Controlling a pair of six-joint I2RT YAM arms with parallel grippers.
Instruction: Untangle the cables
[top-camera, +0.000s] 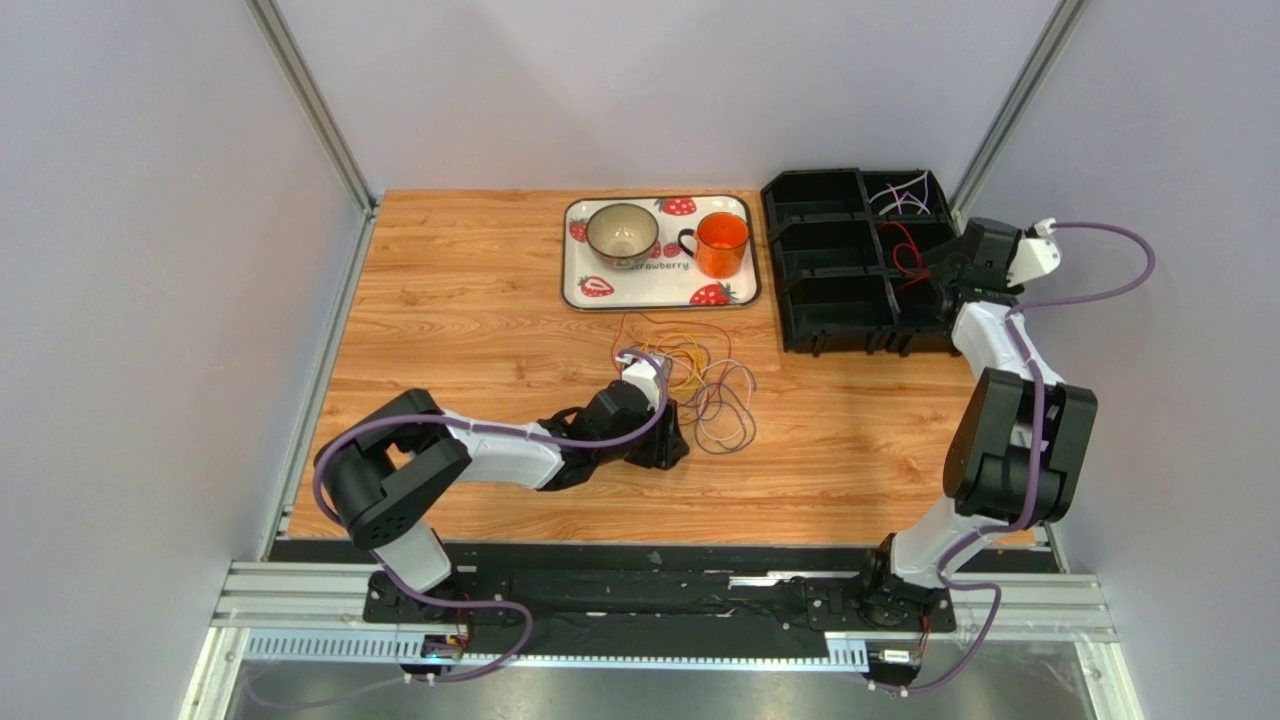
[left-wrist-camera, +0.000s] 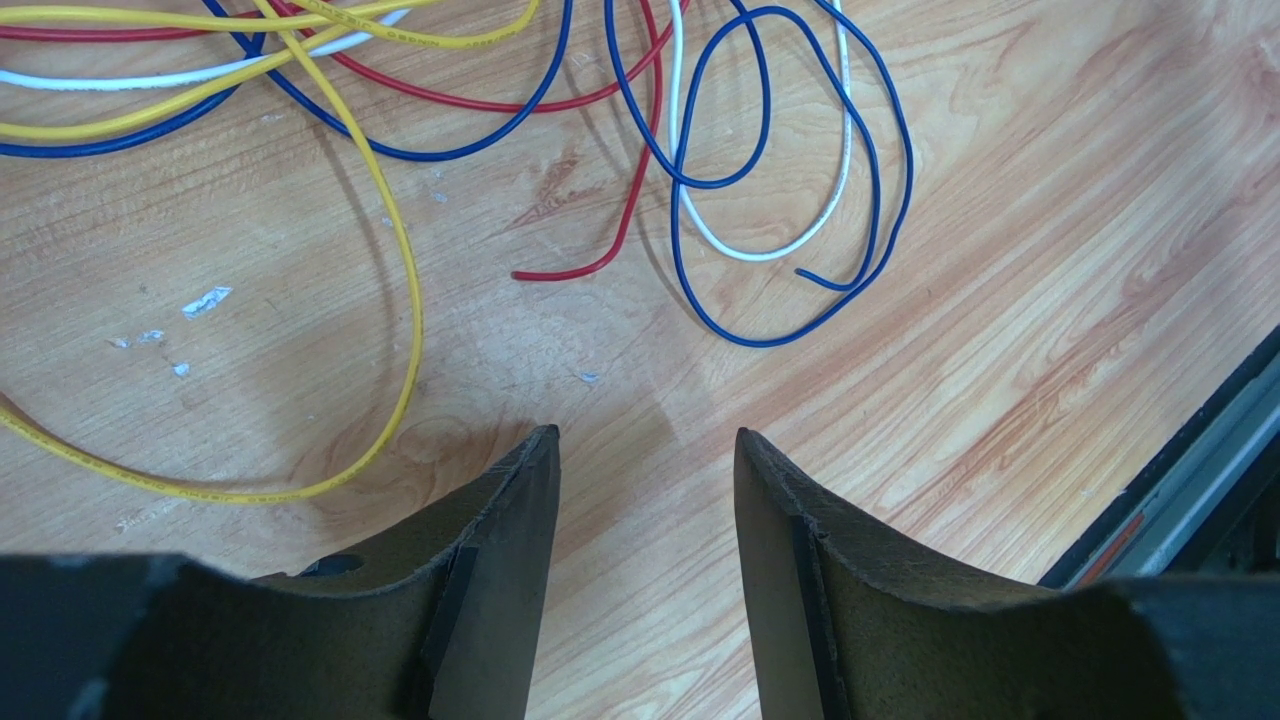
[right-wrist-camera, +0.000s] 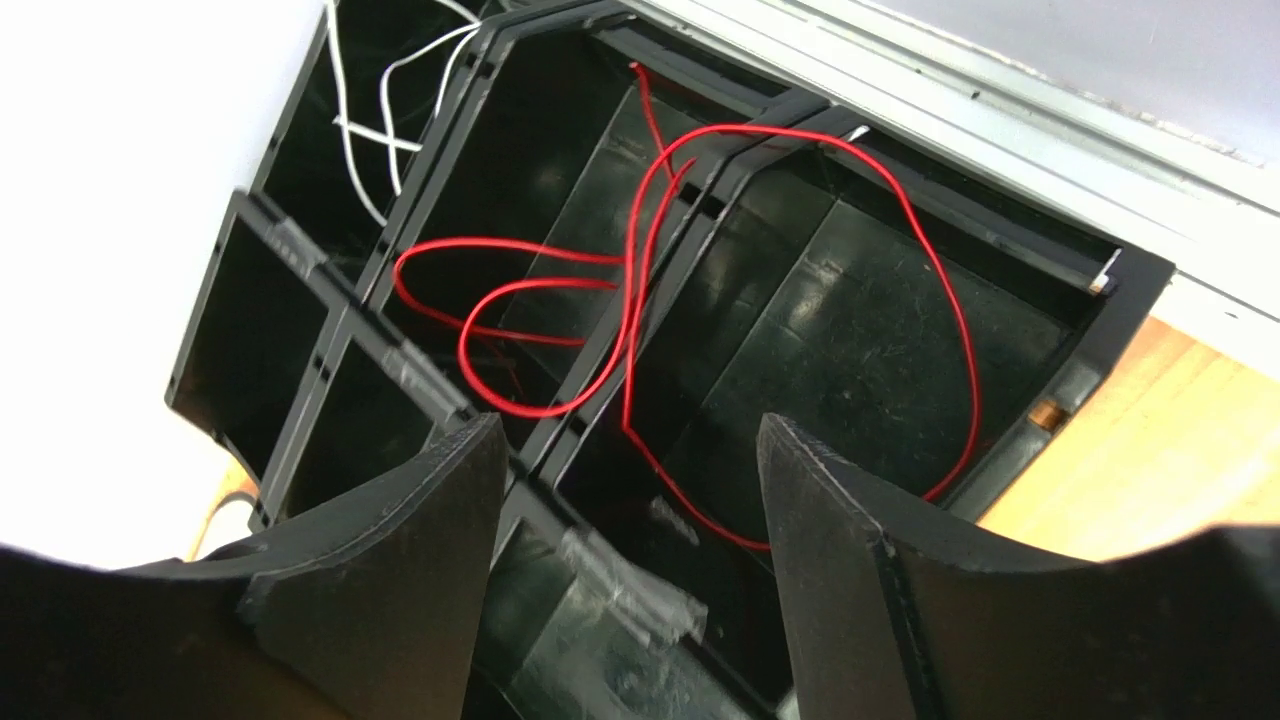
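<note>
A tangle of cables (top-camera: 709, 387) lies mid-table: yellow (left-wrist-camera: 394, 270), blue (left-wrist-camera: 781, 165), red (left-wrist-camera: 639, 180) and white (left-wrist-camera: 781, 240) strands. My left gripper (top-camera: 657, 446) sits just near of the tangle; in its wrist view it (left-wrist-camera: 646, 438) is open and empty over bare wood. A black divided bin (top-camera: 857, 258) stands at the back right. A red cable (right-wrist-camera: 646, 300) drapes across its dividers, and white cables (right-wrist-camera: 361, 120) lie in a far compartment. My right gripper (right-wrist-camera: 628, 428) is open and empty above the bin, and also shows in the top view (top-camera: 956, 270).
A strawberry-patterned tray (top-camera: 579, 285) at the back centre holds a bowl (top-camera: 621, 231) and an orange cup (top-camera: 723, 243). Metal frame posts stand at the back corners. The black rail (left-wrist-camera: 1187, 465) runs along the table's near edge.
</note>
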